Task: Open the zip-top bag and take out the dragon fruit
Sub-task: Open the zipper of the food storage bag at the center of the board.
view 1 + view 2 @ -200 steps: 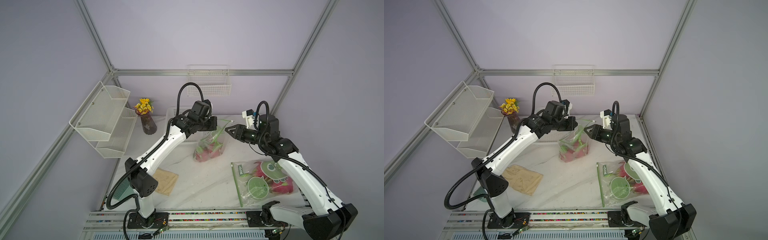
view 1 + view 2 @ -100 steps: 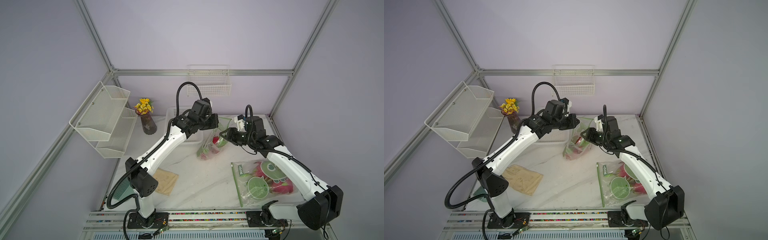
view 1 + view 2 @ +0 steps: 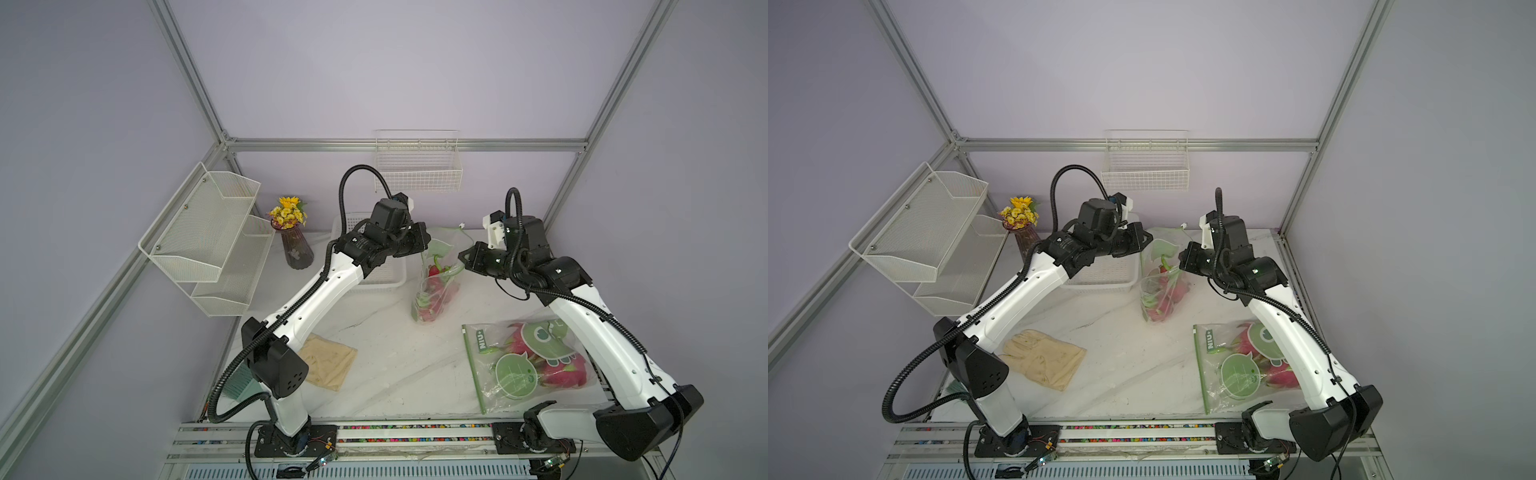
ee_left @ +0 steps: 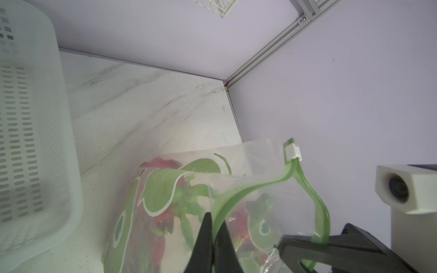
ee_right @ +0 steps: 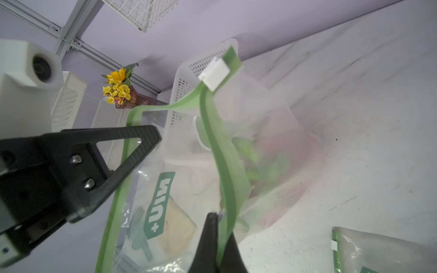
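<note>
While left claw (image 4: 214, 227) and right claw (image 5: 220, 234) clamp its green rim (image 5: 227, 165), the filmy zip-top bag (image 3: 436, 291) gapes.

At frame centre you see the zip-top bag (image 3: 445, 254) on the worktop (image 3: 395, 368), dragon fruit (image 3: 432, 298) inside; a basket (image 3: 388, 276) just left, a second bag (image 3: 482, 374) lower right, a glove (image 3: 328, 365) lower left.

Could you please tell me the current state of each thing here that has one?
held bag: upright, mouth parted open
slider: at the zip's end
left gripper: shut on one rim of the held bag
right gripper: shut on the opposite rim
dragon fruit: inside the held bag
second bag: flat on the table, fruit inside
glove: flat on the table
</note>
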You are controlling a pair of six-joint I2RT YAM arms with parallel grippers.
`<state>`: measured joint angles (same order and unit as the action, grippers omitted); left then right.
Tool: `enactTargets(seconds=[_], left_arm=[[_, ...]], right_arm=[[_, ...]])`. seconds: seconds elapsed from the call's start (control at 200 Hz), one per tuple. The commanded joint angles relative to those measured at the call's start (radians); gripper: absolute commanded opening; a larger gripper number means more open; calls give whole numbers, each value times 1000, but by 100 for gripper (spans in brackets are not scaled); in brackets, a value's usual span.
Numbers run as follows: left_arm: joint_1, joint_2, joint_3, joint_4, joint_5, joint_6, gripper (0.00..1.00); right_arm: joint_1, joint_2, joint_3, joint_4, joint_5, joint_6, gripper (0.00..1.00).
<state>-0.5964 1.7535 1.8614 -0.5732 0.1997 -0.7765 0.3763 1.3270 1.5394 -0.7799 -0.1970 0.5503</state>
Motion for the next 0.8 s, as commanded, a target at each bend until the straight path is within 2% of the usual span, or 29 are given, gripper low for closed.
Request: enactTargets(seconds=[0.0, 0.105, 0.315, 0.42, 0.53, 0.645, 0.715, 0.795], left_arm=[[40, -49, -45, 93, 52, -48, 0], [67, -59, -105, 121, 81, -65, 0], [110, -67, -230, 141, 143, -57, 0], [117, -59, -270, 143, 194, -17, 7], [117, -31, -228, 62, 261, 84, 16], [115, -36, -163, -68, 226, 195, 29], [108, -59, -129, -142, 161, 258, 36], [90, -89, -86, -206, 84, 322, 39]], right_arm=[[0, 2, 82, -100, 65, -78, 0], [-1, 37, 130, -134, 82, -119, 0], [-2, 122, 134, -139, 37, -171, 0], [-2, 151, 117, -132, 16, -193, 0], [-2, 157, 90, -99, 1, -199, 0], [-1, 146, 68, -58, -18, -190, 0], [0, 145, 59, -37, -39, -180, 0], [8, 149, 56, -26, -51, -175, 0]])
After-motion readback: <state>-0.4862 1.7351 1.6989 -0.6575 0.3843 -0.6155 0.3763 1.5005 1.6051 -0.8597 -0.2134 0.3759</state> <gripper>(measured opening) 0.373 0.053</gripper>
